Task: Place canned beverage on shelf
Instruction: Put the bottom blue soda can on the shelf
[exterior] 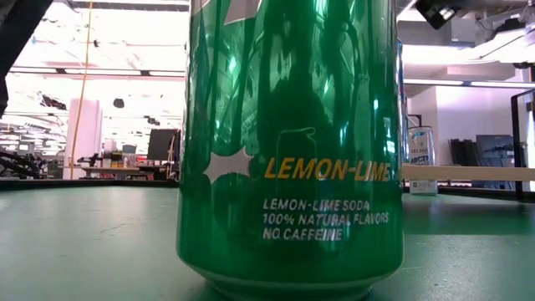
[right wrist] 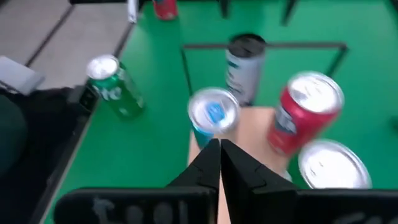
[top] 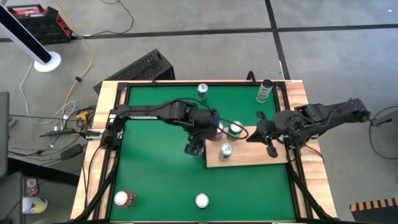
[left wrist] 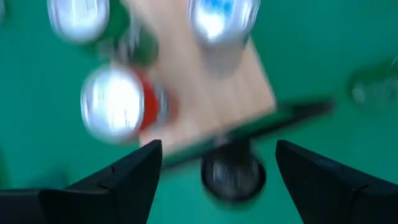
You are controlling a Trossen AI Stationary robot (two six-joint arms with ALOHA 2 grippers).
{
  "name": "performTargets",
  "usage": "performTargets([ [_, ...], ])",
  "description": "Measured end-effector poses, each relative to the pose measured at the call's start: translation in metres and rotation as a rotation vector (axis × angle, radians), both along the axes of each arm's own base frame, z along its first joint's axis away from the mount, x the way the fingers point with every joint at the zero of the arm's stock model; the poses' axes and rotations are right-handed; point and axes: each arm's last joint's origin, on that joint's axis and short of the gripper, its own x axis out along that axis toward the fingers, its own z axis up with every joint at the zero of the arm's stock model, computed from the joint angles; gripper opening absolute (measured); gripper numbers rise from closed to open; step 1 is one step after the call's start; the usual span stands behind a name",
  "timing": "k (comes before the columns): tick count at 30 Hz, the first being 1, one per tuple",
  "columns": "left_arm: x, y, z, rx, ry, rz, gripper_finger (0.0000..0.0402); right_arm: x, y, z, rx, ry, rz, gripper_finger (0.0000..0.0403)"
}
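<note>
The light wooden shelf (top: 255,155) lies at the table's right centre; it also shows in the right wrist view (right wrist: 255,121). Three cans stand on it: a blue-topped can (top: 226,150), a red can (right wrist: 305,118) and a silver-topped can (top: 235,129). A dark can (right wrist: 244,65) stands on the green table just off the shelf's left edge. My left gripper (top: 196,144) is open above this dark can (left wrist: 233,177), and its fingers stand apart, clear of it. My right gripper (top: 252,137) is shut and empty over the shelf (right wrist: 219,149).
A green lemon-lime can (top: 201,200) stands at the near edge and fills the low view (exterior: 288,142). A red can (top: 124,198) stands near left. A can (top: 203,89) and a tall silver-grey can (top: 264,91) stand at the far edge. A wooden frame (top: 106,106) surrounds the table.
</note>
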Motion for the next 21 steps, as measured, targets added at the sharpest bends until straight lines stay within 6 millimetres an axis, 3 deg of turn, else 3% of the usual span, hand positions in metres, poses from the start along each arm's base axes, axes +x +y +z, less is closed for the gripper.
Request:
performTargets([
  [4,-0.023,0.005,0.012,0.024,0.074,0.087,0.0288,0.014,0.004,0.000,0.000,-0.038,0.022,0.0061],
  [7,-0.049,0.007,0.040,0.037,0.027,0.150,0.0278,0.021,0.006,-0.001,-0.002,-0.053,0.043,0.0083],
  [10,-0.086,0.010,0.065,0.039,-0.057,0.220,0.0266,0.027,0.008,-0.002,-0.023,-0.065,0.064,0.0112],
  [13,-0.131,0.013,0.078,0.028,-0.146,0.303,0.0255,0.030,0.012,-0.003,-0.036,-0.073,0.092,0.0150],
  [17,-0.187,0.015,0.068,-0.014,-0.357,0.372,0.0247,0.036,0.019,-0.005,-0.049,-0.084,0.125,0.0211],
  [21,-0.225,0.017,0.039,-0.108,-0.661,0.386,0.0245,0.038,0.020,-0.002,-0.046,-0.117,0.130,0.0262],
])
